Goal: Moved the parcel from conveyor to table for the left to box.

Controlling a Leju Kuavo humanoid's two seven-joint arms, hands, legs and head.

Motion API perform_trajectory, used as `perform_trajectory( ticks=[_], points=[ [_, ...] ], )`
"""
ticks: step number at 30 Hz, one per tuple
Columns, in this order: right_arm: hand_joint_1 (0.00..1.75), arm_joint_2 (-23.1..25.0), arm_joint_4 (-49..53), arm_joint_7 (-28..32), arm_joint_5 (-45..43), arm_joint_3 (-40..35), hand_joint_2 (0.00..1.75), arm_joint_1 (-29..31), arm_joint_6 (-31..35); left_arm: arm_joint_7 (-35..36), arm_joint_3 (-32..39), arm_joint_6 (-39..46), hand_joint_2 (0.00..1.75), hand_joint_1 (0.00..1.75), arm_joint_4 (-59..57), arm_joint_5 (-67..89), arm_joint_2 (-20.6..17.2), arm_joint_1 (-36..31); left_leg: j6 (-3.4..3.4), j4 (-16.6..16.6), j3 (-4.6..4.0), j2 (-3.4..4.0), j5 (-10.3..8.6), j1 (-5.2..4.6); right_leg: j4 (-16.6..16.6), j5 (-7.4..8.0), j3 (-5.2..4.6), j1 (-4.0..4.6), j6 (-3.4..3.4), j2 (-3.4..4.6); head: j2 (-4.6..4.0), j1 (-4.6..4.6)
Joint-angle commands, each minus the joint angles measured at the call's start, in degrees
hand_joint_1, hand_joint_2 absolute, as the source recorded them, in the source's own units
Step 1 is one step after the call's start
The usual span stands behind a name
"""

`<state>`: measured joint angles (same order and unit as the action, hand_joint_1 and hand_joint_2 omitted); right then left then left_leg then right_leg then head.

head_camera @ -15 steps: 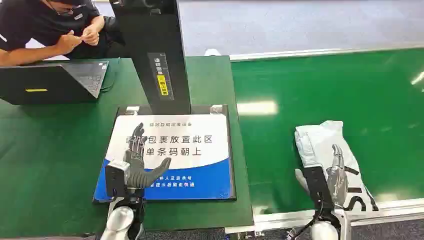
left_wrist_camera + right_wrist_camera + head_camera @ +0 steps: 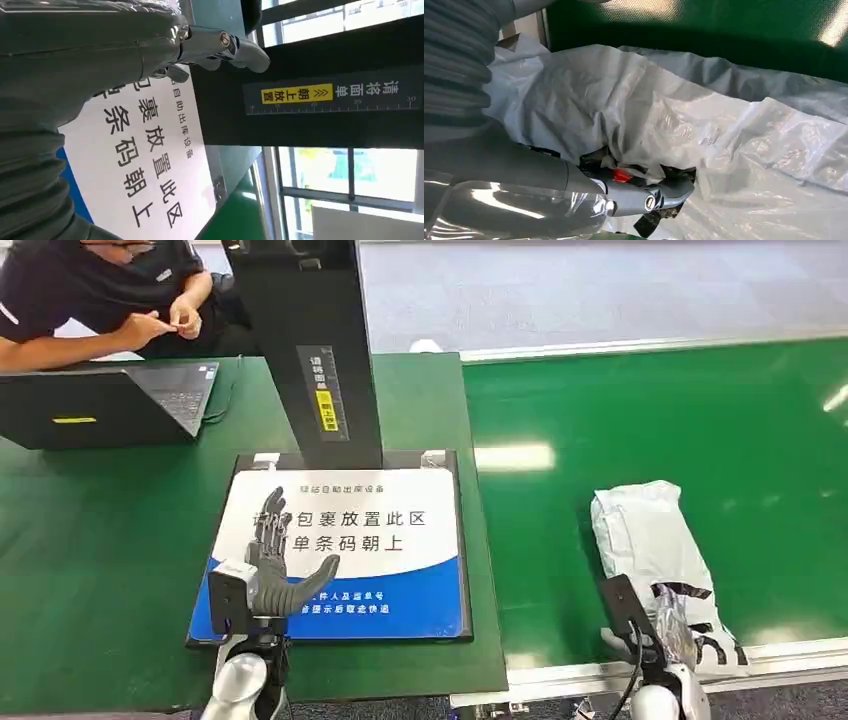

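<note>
Parcel count: one, a crumpled pale grey plastic mailer bag with black lettering (image 2: 650, 540), lying on the green conveyor belt (image 2: 700, 420) at the near right, near end close to the belt's pale edge rail. One green-topped table (image 2: 90, 530) on the left, carrying one black-framed placard with white and blue panel and Chinese characters (image 2: 400, 540), one black upright scanner column with a yellow label (image 2: 310, 350) at the placard's far edge, one open black laptop (image 2: 100, 405) at far left. One person in a dark shirt (image 2: 90, 300) seated beyond the laptop, cut off by the top frame edge.

Hard to read: black print on the bag's near end partly covered by the right hand (image 2: 672, 632); fingers there mostly buried in folds of plastic. Wrist close-up shows a nearly straight finger lying over the bag's black print.

Left hand (image 2: 275, 565) raised over the placard's near left part, fingers spread and upright, thumb out to the side, holding nothing; contact with the placard not discernible.
</note>
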<state>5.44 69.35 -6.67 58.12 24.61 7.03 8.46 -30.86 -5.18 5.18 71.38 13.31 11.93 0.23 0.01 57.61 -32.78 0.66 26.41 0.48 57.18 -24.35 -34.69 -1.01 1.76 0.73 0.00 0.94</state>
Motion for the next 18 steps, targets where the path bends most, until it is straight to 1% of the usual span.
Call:
perform_trajectory(
  ticks=[1,2,3,5,6,11,18],
  points=[
    [0.0,-0.4,-8.3,-2.7,1.1,3.1,1.75,0.2,-1.3,0.6,-0.6,0.9,1.75,0.0,-2.1,-0.1,-1.0,-0.1,0.02,-0.1,0.24,-0.2,-0.04,0.02,-0.2,0.02,0.32,0.03,-0.05,-0.21,0.0,0.0],
    [0.0,-0.4,-8.5,-2.8,1.1,3.1,1.75,0.3,-1.5,0.6,-0.7,1.0,1.75,0.0,-2.0,-0.1,-1.1,-0.1,0.03,-0.2,0.28,-0.23,-0.07,0.01,-0.2,0.04,0.37,0.03,-0.06,-0.24,0.0,0.0],
    [1.34,-0.5,-8.6,-1.7,0.8,2.8,1.75,0.5,-1.3,0.7,-0.7,1.2,1.75,0.0,-1.8,-0.2,-1.1,-0.1,0.14,-0.1,0.32,-0.22,0.02,0.03,-0.2,0.0,0.46,0.04,-0.01,-0.22,0.0,0.0],
    [1.34,-0.5,-8.6,-1.7,0.8,2.8,1.75,0.5,-1.3,0.7,-0.7,1.2,1.75,0.0,-1.8,-0.2,-1.1,-0.1,0.22,-0.1,0.52,-0.24,0.02,0.02,-0.4,-0.05,0.7,0.03,0.11,-0.24,0.0,0.02],
    [1.75,-0.4,-8.7,-1.1,0.2,2.6,1.75,0.7,-1.3,0.7,-0.8,1.2,1.75,0.0,-1.6,-0.3,-1.2,0.0,0.25,-0.1,0.58,-0.19,0.06,0.03,-0.3,-0.08,0.79,0.03,0.14,-0.18,0.0,0.0],
    [1.75,-0.3,-8.3,-0.5,-0.3,2.3,1.75,0.4,-1.1,0.7,-1.0,1.3,1.75,0.0,-1.5,-0.3,-1.2,0.2,0.34,-0.1,0.65,-0.16,0.01,0.03,-0.5,0.06,0.93,0.01,0.29,-0.16,0.0,0.02],
    [1.75,-0.5,-7.8,0.3,-0.8,2.0,1.75,-0.2,-1.2,0.7,-1.2,1.3,1.75,0.0,-1.6,-0.3,-1.2,-0.2,0.34,-0.1,0.68,-0.23,-0.01,0.02,-0.6,0.08,1.0,0.01,0.28,-0.24,0.0,0.0]
  ],
)
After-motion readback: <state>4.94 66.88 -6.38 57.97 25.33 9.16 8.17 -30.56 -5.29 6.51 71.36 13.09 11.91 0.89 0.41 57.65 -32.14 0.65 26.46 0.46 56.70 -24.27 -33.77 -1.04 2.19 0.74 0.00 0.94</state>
